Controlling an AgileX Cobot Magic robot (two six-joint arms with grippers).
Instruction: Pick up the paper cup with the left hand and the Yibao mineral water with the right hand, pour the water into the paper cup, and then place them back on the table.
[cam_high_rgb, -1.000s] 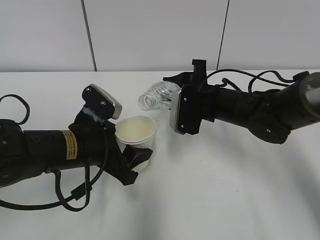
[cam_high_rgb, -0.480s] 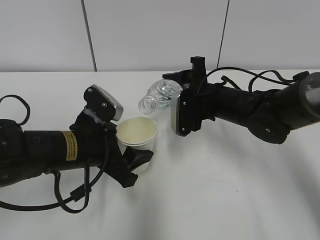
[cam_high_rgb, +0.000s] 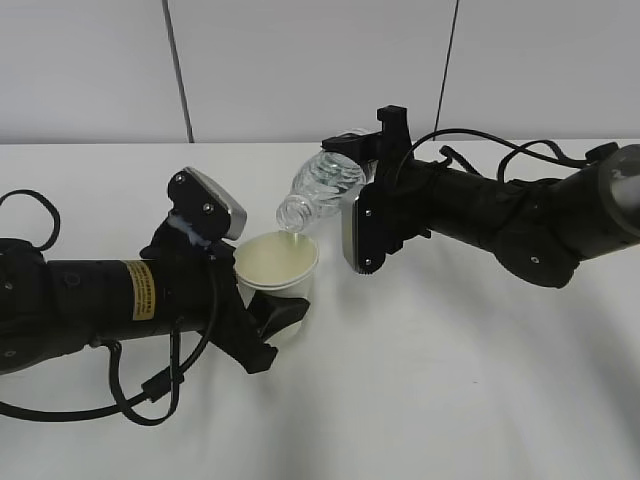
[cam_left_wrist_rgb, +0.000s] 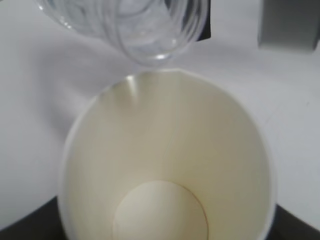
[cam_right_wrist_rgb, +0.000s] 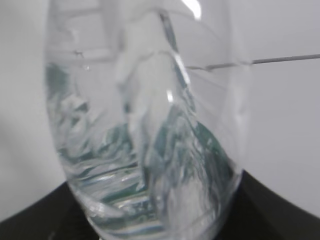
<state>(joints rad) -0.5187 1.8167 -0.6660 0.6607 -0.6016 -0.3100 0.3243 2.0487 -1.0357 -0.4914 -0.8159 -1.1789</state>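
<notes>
- White table (cam_high_rgb: 450, 400), bare; pale panelled wall (cam_high_rgb: 300, 70) behind with dark seams.
- Left hand (cam_high_rgb: 262, 318): pincer clenched round the paper cup (cam_high_rgb: 277, 270), held upright just above the table, left of centre.
- Right hand (cam_high_rgb: 352, 170): pincer grasping the Yibao mineral water (cam_high_rgb: 320, 190), tilted mouth-down, mouth just over cup's far rim.
- Thin stream (cam_high_rgb: 296, 238) falls into the cup.

Looks like lab or robot test bench: bare white table (cam_high_rgb: 450, 400), plain pale panelled wall (cam_high_rgb: 300, 70) with dark seams (no household clutter), loose black cables (cam_high_rgb: 140, 400) trailing across tabletop.
</notes>
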